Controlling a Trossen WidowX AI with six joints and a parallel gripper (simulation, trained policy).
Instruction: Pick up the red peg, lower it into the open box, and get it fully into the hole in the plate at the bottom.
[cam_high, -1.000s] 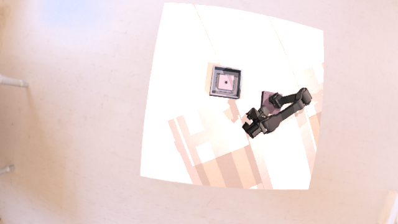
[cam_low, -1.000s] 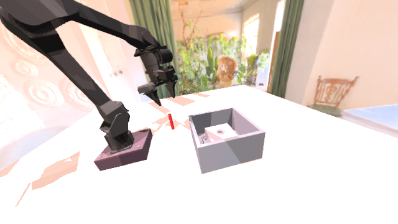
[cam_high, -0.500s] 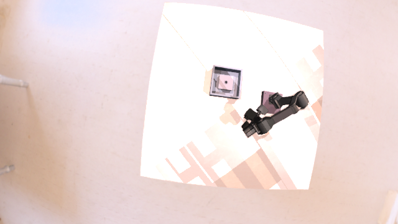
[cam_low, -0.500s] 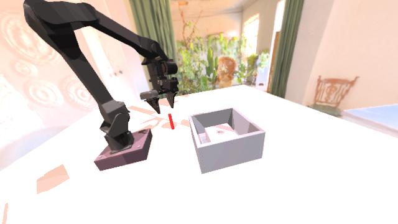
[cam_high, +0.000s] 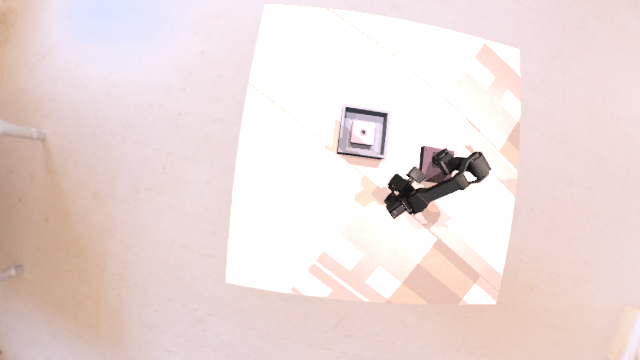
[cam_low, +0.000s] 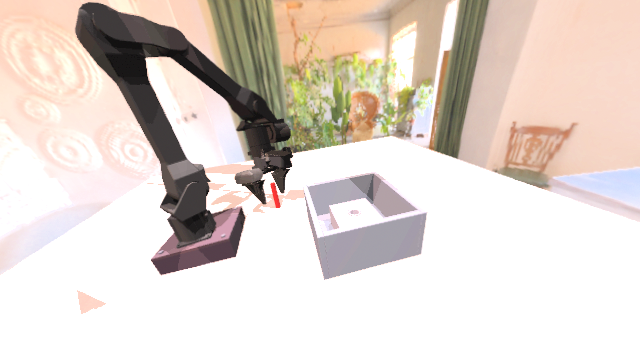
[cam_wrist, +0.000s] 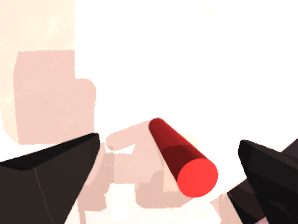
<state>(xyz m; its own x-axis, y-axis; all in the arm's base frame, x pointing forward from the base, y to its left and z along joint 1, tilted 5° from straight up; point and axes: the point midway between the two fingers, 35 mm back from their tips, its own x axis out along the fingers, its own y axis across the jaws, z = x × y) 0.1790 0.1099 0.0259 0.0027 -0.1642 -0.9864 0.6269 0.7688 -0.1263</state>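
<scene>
Zero of three stages done: peg (cam_low: 275, 195) (cam_wrist: 197, 177) stood ungripped between spread jaws, left of box (cam_low: 375, 245) (cam_high: 362, 156); grasp, carry over, full seating in hole (cam_low: 354, 212) (cam_high: 363, 132) remained.

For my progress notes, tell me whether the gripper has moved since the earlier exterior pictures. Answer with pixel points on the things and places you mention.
Yes. In the exterior view, the gripper (cam_high: 406, 187) (cam_low: 274, 198) (cam_wrist: 170, 140) has come down, its fingertips now beside the upright red peg (cam_low: 275, 195) (cam_wrist: 198, 177) instead of above it.
</scene>
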